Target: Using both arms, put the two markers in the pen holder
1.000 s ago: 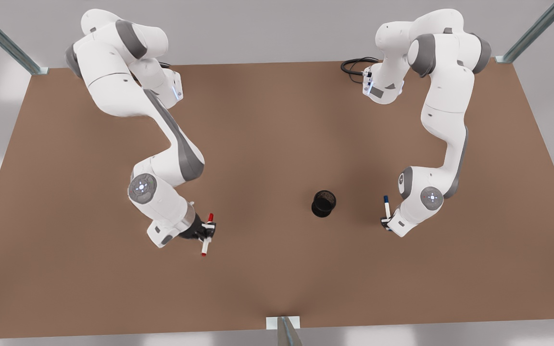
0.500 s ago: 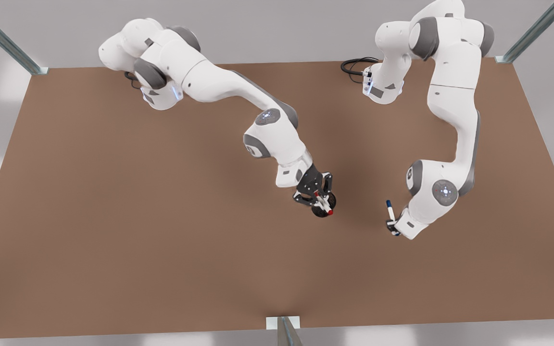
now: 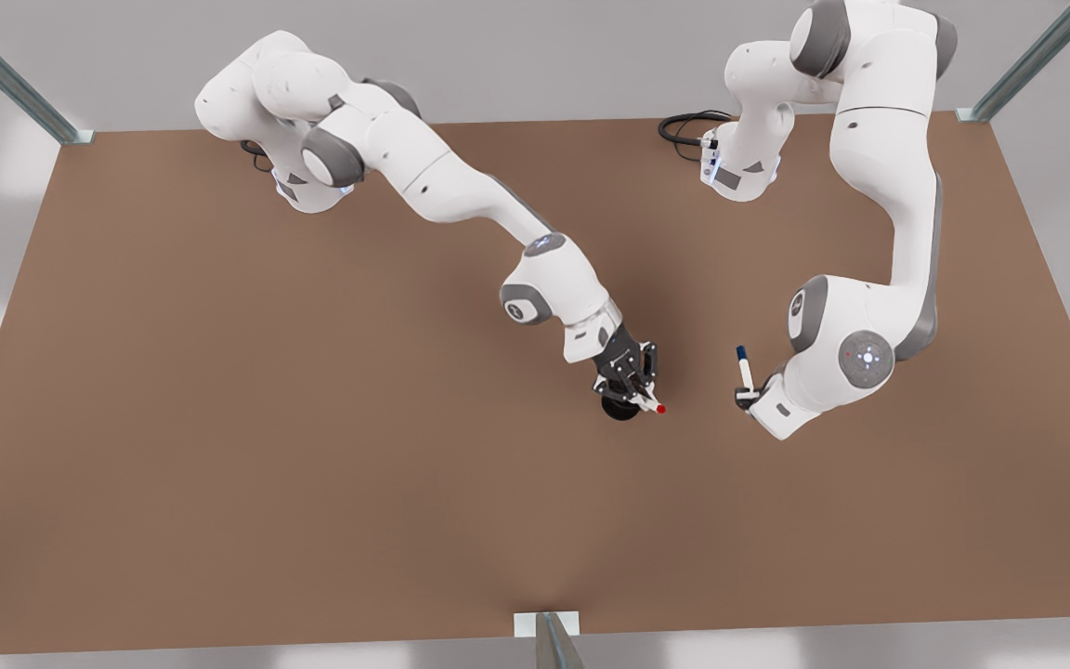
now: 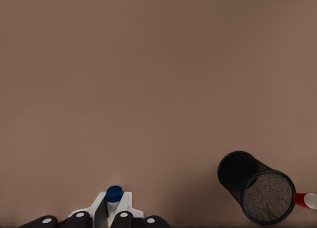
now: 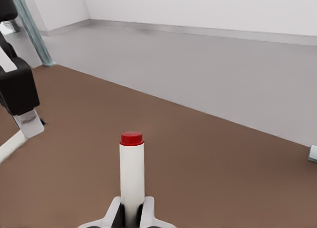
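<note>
Markers first: the red-capped marker (image 3: 648, 403) is sitting clamped in the right gripper (image 3: 639, 398), whose fingers are closing on its white barrel, right over the black mesh pen holder (image 3: 619, 410) near the middle of the brown worktop (image 3: 219, 446). In the front view the marker is lying tilted beside the cup's rim, its red end poking out toward the front view's right. From the right wrist view the red-capped marker (image 5: 132, 176) is standing straight out between the fingers (image 5: 113, 214).

Over on the front view's right, the left gripper (image 3: 745, 398) is hovering well apart from the pen holder, gripping the blue-capped marker (image 3: 745, 368), which is pointing up and away toward the far side. In the left wrist view the blue cap (image 4: 114, 194) is showing between the fingers (image 4: 130, 219), which are pressing tight on the barrel, and the pen holder (image 4: 256, 186) is sitting off to the side, tilted in perspective, with the red marker's end (image 4: 304, 200) just beside its rim.
</note>
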`<state>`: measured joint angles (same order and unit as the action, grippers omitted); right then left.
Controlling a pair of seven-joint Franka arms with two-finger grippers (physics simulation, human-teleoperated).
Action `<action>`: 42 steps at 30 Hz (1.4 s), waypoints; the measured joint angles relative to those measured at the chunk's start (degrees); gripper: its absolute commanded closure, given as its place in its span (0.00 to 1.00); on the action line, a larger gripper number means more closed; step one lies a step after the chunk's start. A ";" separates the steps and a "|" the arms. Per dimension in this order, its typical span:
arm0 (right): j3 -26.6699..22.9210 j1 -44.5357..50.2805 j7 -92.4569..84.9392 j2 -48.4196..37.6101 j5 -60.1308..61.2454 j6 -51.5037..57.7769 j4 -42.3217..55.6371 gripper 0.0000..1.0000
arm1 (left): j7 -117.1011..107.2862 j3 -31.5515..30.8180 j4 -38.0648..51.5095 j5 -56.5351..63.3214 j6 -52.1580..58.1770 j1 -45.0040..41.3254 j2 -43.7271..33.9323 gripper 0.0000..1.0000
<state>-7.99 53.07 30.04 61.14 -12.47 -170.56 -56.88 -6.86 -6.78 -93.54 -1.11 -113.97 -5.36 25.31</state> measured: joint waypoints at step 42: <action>10.71 -50.76 -15.18 -37.25 11.50 79.16 -10.88 0.00 | 49.30 -8.43 2.34 -37.48 -11.60 -1.91 -0.50 0.78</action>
<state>2.72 2.31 14.85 23.89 -0.96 -91.40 -67.77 42.43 -15.21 -91.20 -38.58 -125.57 -7.27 24.81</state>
